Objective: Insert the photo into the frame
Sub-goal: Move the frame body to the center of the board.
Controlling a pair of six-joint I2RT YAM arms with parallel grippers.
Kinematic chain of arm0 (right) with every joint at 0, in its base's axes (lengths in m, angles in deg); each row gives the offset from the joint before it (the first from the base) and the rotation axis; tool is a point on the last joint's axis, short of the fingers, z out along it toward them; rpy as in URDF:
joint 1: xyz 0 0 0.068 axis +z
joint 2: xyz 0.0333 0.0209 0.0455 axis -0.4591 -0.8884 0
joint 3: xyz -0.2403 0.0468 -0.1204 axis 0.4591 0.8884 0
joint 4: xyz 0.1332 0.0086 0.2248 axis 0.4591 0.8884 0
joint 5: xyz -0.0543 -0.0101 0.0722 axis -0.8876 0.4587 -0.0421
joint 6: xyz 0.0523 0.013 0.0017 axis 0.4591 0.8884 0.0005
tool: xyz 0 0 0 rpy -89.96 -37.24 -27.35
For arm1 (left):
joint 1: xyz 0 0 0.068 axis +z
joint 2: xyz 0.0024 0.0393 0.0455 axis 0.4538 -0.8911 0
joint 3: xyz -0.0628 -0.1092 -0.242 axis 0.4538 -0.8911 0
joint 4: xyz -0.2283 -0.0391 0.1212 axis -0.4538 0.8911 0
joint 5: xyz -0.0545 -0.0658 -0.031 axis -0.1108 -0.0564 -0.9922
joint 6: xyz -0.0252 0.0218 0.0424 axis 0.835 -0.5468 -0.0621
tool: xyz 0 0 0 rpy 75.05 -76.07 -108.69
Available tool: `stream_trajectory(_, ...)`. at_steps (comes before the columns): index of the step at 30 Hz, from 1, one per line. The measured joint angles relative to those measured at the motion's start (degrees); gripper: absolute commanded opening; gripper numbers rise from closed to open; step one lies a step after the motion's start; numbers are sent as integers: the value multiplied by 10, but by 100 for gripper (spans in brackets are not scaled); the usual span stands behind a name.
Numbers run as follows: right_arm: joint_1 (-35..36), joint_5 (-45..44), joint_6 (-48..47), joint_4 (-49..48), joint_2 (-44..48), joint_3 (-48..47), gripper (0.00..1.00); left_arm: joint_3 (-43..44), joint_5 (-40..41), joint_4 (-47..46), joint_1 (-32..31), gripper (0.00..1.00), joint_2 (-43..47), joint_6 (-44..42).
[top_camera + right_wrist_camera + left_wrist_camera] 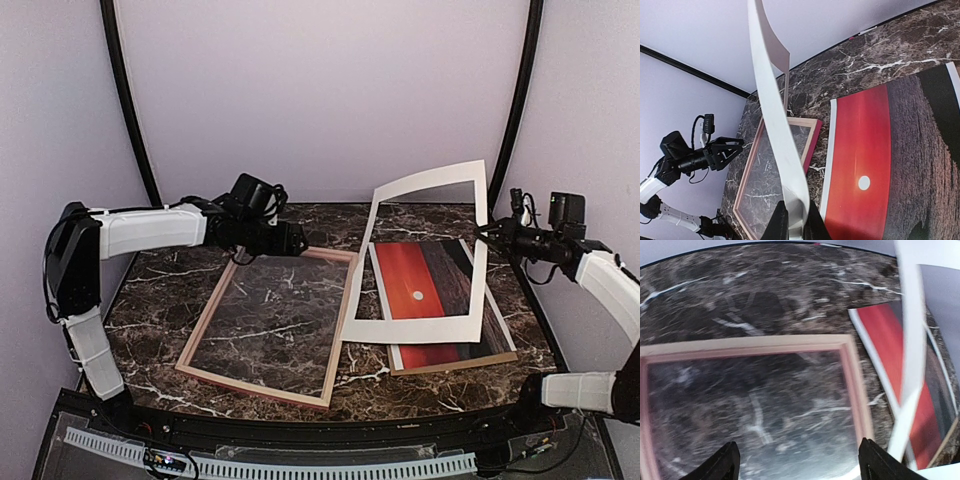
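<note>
The frame lies flat on the left half of the table with its pale wooden side up; marble shows through it. My left gripper hovers over the frame's far edge, open with nothing between its fingers. The photo, a red sunset with a white sun, lies flat to the right of the frame. My right gripper is shut on the right rail of a white mat board. It holds the mat tilted up over the photo, near edge resting low.
A brown backing board shows under the photo's near edge. The mat's near left corner overlaps the frame's right rail. Black curved posts and lilac walls enclose the table. The mat's strip crosses the left wrist view.
</note>
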Motion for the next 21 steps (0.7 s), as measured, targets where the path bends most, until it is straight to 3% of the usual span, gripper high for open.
stream_trajectory(11, 45, 37, 59, -21, -3, -78, 0, -168, 64, 59, 183, 87, 74, -22)
stream_trajectory(21, 105, 54, 100, -47, -24, -141, 0, -235, 41, 55, 214, 86, 76, -18)
